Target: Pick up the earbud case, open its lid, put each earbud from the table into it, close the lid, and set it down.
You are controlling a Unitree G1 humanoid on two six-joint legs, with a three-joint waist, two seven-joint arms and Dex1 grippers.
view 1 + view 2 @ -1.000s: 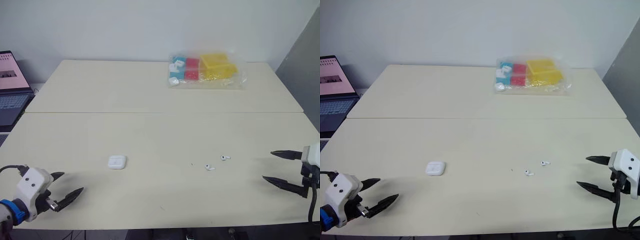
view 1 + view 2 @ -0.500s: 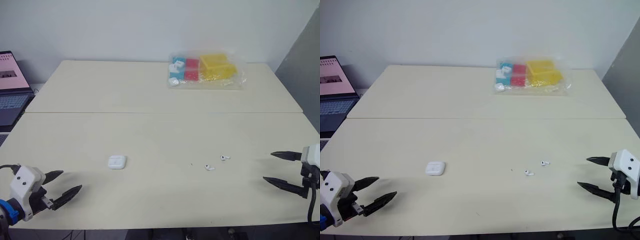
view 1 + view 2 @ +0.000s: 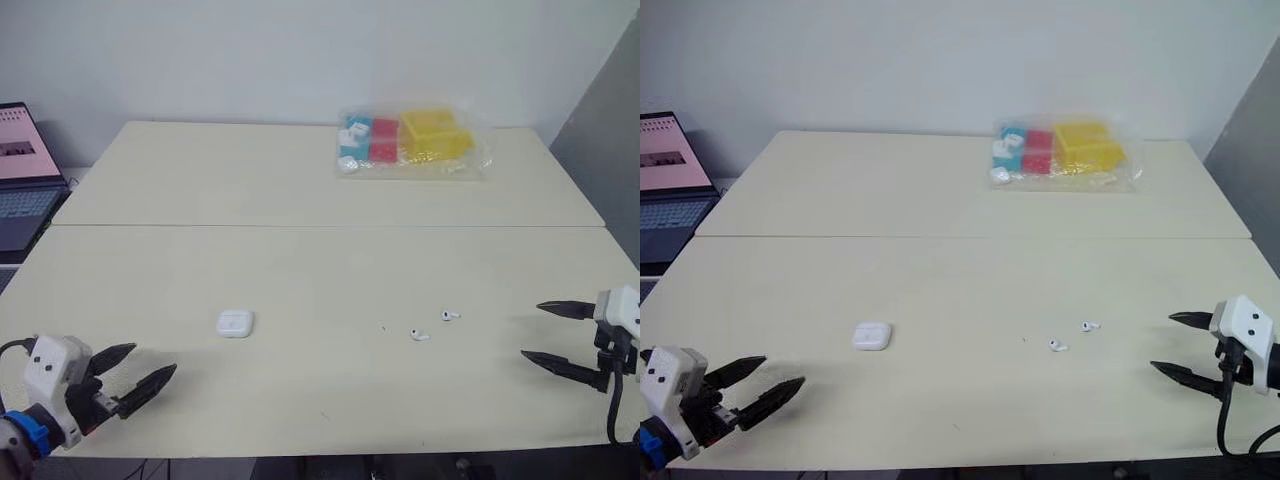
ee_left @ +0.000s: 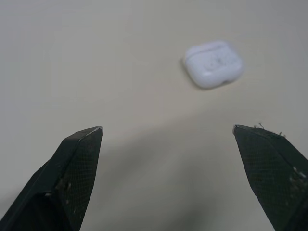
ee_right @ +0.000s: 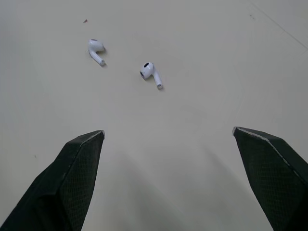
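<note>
Earbud case [image 3: 234, 324] lies lid shut, left of frame centre, long axis left-right. Right of centre, nearer earbud [image 3: 419, 335] and farther earbud [image 3: 450, 316] point stems rightward. Left gripper [image 3: 154, 358], lower left, and right gripper [image 3: 532, 330], right edge, gape wide.

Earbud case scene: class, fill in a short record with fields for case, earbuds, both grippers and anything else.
case: earbud case, lid shut, lying on table
earbuds: near earbud and far earbud, loose, apart, right of case
left gripper: open, empty, nearest case
right gripper: open, empty, nearest earbuds
other: laptop; plastic bag of coloured boxes
</note>
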